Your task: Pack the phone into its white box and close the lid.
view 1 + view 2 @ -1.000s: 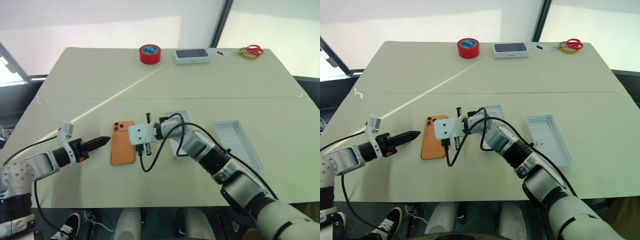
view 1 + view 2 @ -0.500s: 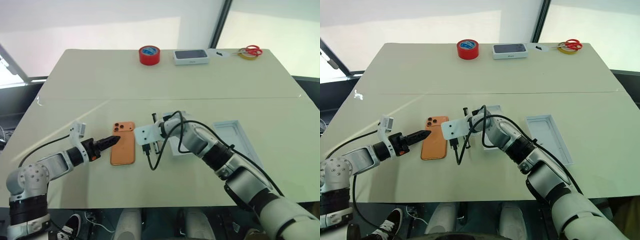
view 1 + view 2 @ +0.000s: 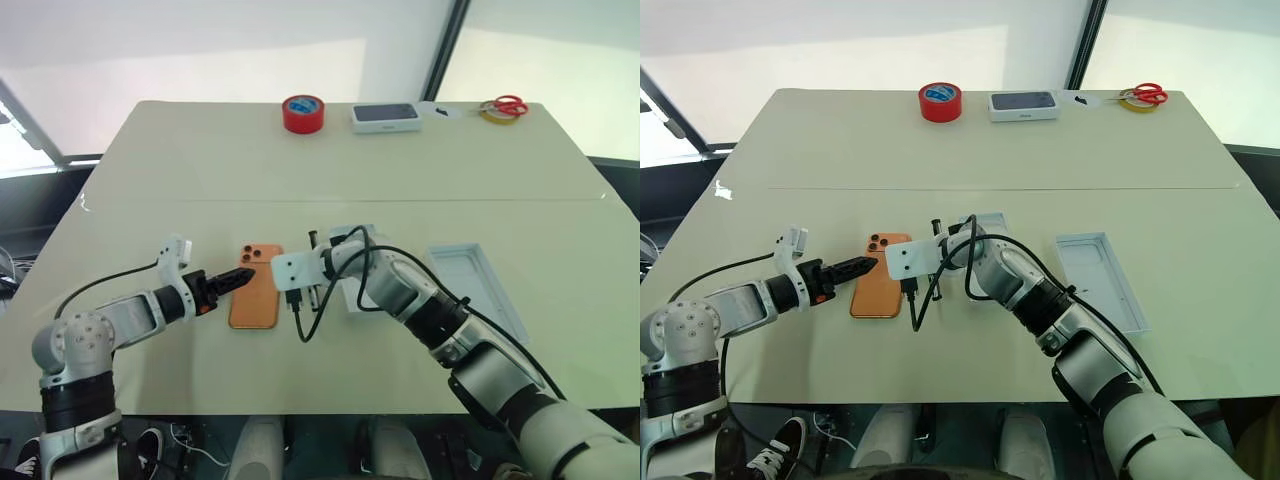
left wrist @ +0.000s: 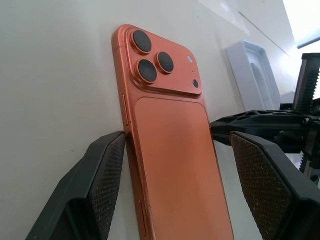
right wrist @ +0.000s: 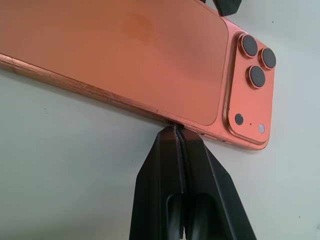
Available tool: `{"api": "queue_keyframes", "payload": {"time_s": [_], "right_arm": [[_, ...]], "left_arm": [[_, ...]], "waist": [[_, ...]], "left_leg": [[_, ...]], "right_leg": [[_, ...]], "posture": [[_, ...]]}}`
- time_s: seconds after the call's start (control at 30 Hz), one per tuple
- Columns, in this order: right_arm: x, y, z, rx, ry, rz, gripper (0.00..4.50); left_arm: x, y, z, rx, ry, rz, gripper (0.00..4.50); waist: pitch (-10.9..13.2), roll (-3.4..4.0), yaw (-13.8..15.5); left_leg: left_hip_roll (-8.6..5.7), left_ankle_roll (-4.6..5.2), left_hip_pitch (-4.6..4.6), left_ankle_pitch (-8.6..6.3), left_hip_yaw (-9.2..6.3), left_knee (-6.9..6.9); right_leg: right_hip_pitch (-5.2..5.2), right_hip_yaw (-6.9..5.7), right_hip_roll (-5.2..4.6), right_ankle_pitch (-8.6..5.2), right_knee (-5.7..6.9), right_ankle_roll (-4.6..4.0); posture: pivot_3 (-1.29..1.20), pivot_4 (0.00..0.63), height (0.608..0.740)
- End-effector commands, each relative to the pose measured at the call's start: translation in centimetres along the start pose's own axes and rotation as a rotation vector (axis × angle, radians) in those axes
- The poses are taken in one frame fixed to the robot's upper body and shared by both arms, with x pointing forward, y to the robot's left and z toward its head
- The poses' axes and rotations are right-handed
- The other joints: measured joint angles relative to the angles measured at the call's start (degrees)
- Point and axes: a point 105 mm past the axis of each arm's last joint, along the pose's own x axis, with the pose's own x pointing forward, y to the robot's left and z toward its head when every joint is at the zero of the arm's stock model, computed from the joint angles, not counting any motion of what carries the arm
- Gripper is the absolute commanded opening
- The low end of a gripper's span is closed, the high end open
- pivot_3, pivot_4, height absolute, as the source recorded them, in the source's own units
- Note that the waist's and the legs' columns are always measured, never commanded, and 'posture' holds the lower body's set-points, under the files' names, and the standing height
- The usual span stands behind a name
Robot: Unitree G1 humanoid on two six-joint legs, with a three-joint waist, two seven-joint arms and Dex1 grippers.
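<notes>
Left wrist view: left gripper (image 4: 172, 165) spread wide, fingers either side of the phone (image 4: 172, 150), which lies back-up on the table (image 3: 200, 160). Right gripper (image 5: 178, 131) pressed together, tips against the phone's long edge.

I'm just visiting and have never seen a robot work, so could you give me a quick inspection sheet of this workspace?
Surface: pale table, a seam running across it.
Job's things: orange phone lying flat, back up; white box just past the right arm, partly hidden; lid lying open side up, further right.
Clutter: red tape roll, dark-topped white box, scissors on a tape ring, all at the far edge.
Grippers: left gripper open, straddling the phone; right gripper shut, tips against the phone's long edge.
Cables: black cable looping off the right wrist.
Surroundings: bright windows behind.
</notes>
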Motion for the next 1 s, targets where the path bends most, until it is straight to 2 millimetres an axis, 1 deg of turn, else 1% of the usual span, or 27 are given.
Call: {"api": "queue_keyframes", "payload": {"time_s": [0.03,0.13,0.23,0.37,0.47,0.63,0.73,0.77,0.8,0.83,0.87,0.9,1.0], "right_arm": [[0.6,0.5,1.6,-0.035,-0.053,0.015,0.05],[0.6,0.4,1.6,-0.031,-0.052,0.01,0.05],[0.6,0.2,1.5,-0.026,-0.051,-0.002,0.05],[0.5,-0.1,1.2,-0.031,-0.041,-0.015,0.05],[0.4,-0.2,1.0,-0.027,-0.037,-0.021,0.05],[0.4,-0.2,0.9,-0.04,-0.033,-0.022,0.05],[0.5,-0.3,1.3,-0.042,-0.044,-0.025,0.05],[0.5,-0.3,1.3,-0.043,-0.046,-0.026,0.0],[0.5,-0.3,1.4,-0.042,-0.047,-0.024,0.0],[0.5,-0.3,1.4,-0.041,-0.048,-0.024,0.0],[0.5,-0.3,1.4,-0.042,-0.047,-0.024,0.0],[0.5,-0.3,1.4,-0.044,-0.046,-0.025,0.0],[0.4,-0.4,1.3,-0.046,-0.045,-0.03,0.0]], "left_arm": [[2.1,-1.6,-2.4,-0.074,0.16,-0.061,3.48],[2.3,-1.7,-1.9,-0.047,0.158,-0.032,3.48],[2.3,-2.6,-2.0,-0.098,0.152,-0.102,3.48],[1.8,-1.6,-1.6,-0.121,0.111,-0.076,3.48],[1.1,-0.9,-0.7,-0.218,0.041,-0.122,3.48],[-0.2,-0.3,-1.0,-0.228,0.049,-0.124,3.48],[-0.2,-0.1,-1.2,-0.262,0.045,-0.135,3.48],[-0.1,0.0,-1.2,-0.275,0.041,-0.138,2.93],[-0.2,-0.1,-1.3,-0.265,0.044,-0.135,2.68],[-0.2,-0.2,-1.4,-0.257,0.046,-0.139,2.3],[-0.3,-0.4,-1.4,-0.25,0.048,-0.147,1.73],[-0.3,-0.4,-1.5,-0.245,0.054,-0.145,1.33],[-0.4,-0.3,-1.5,-0.245,0.054,-0.14,1.33]], "waist": [[-0.02,0.02,0.14],[-0.04,-0.01,-0.01],[-0.04,-0.01,-0.27],[-0.03,-0.02,-0.37],[-0.03,-0.03,-0.72],[0.02,-0.1,-1.46],[0.02,-0.1,-1.51],[0.02,-0.1,-1.51],[0.02,-0.1,-1.51],[0.03,-0.12,-1.52],[0.04,-0.13,-1.5],[0.04,-0.14,-1.47],[0.05,-0.16,-1.42]], "left_leg": [[0.0,0.0,0.01,0.0,0.0,0.0],[-0.01,0.0,0.01,0.0,-0.02,0.02],[-0.01,0.02,0.0,0.02,0.0,-0.01],[0.0,-0.01,0.0,0.01,0.01,-0.02],[0.0,-0.06,-0.01,-0.02,0.01,-0.04],[0.01,-0.07,-0.04,-0.02,0.0,-0.06],[0.03,-0.08,-0.04,-0.01,-0.01,-0.15],[0.03,-0.08,-0.04,-0.01,-0.01,-0.15],[0.03,-0.08,-0.04,-0.01,-0.01,-0.15],[0.03,-0.08,-0.04,-0.01,-0.01,-0.15],[0.03,-0.08,-0.04,-0.02,-0.01,-0.16],[0.03,-0.09,-0.05,-0.02,-0.01,-0.18],[0.05,-0.1,-0.06,-0.01,-0.02,-0.19]], "right_leg": [[0.0,0.0,0.0,0.0,0.0,0.0],[0.02,0.0,0.0,0.0,0.01,0.0],[0.01,0.02,0.0,0.0,0.03,0.0],[0.0,0.01,0.01,0.0,0.02,0.0],[-0.06,0.02,0.01,0.0,0.02,0.0],[-0.09,0.03,0.01,0.0,0.03,0.0],[-0.18,0.09,0.01,0.0,0.03,0.0],[-0.19,0.1,0.01,0.0,0.03,-0.01],[-0.19,0.1,0.01,0.0,0.03,0.0],[-0.21,0.12,0.01,0.0,0.03,0.0],[-0.22,0.14,0.01,0.0,0.03,0.0],[-0.25,0.17,0.01,0.0,0.03,0.0],[-0.3,0.18,0.01,0.01,0.04,-0.01]], "posture": [[0.0,0.15,0.74],[0.0,0.15,0.74],[0.0,0.15,0.74],[0.0,0.15,0.74],[0.0,0.15,0.74],[0.0,0.15,0.74],[0.0,0.15,0.74],[0.0,0.15,0.74],[0.0,0.15,0.74],[0.0,0.15,0.74],[0.0,0.15,0.74],[0.0,0.15,0.74],[0.0,0.15,0.74]]}}
